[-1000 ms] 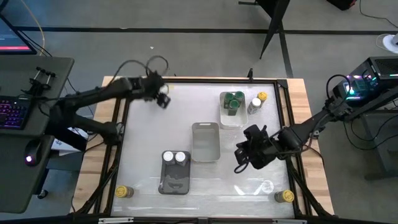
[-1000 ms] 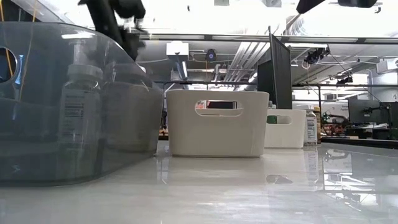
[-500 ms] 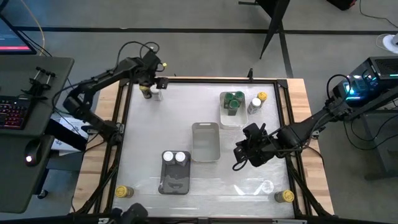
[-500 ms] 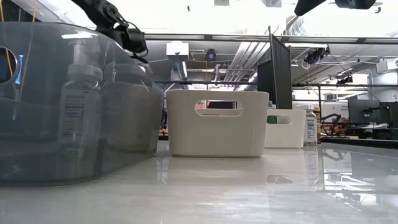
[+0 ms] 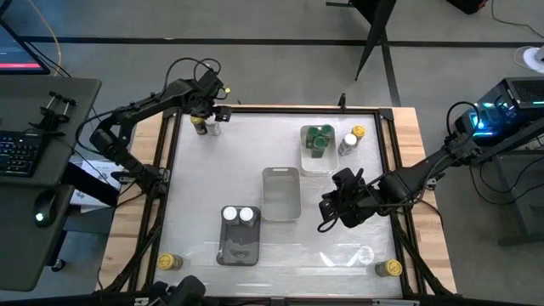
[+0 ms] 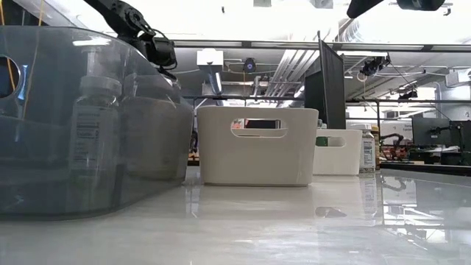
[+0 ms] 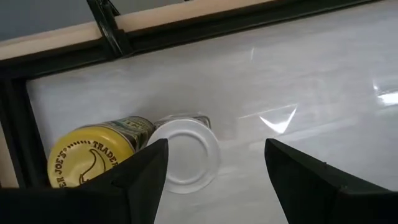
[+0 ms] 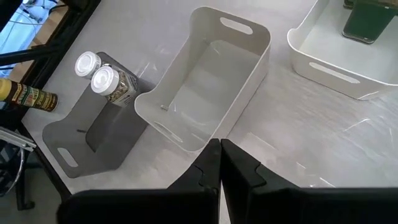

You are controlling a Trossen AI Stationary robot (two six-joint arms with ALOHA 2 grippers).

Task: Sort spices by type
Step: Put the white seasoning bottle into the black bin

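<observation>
Up at the far-left corner of the tabletop (image 5: 212,178), left gripper (image 5: 218,111) poised with fingers (image 7: 140,177) spread apart and nothing between them. Directly ahead of that gap, in the left wrist view: white-lidded jar (image 7: 184,154), upright, lid facing the camera, long axis vertical and so running along the line of approach from above. Touching it on the side toward the tabletop's edge frame, yellow-lidded jar (image 7: 92,157), leaning slightly, close enough to crowd 1 finger. Probably the white-lidded jar next, since it sits nearest the middle of the gap; a straight descent should bracket it, though the finger on the yellow jar's side has little room and could nudge that neighbour. Clearly the left arm's pick, with the right one well apart from this corner. Right gripper (image 5: 327,217) waiting near the middle right of the tabletop, fingers pressed together, holding nothing. Elsewhere: 2 white-lidded jars in the grey tray (image 5: 239,246), green-lidded jars in the far white tray (image 5: 316,159), middle white tray (image 5: 281,194) without jars, and stray yellow-lidded jars at both near corners, so sorting seemingly about halfway.
</observation>
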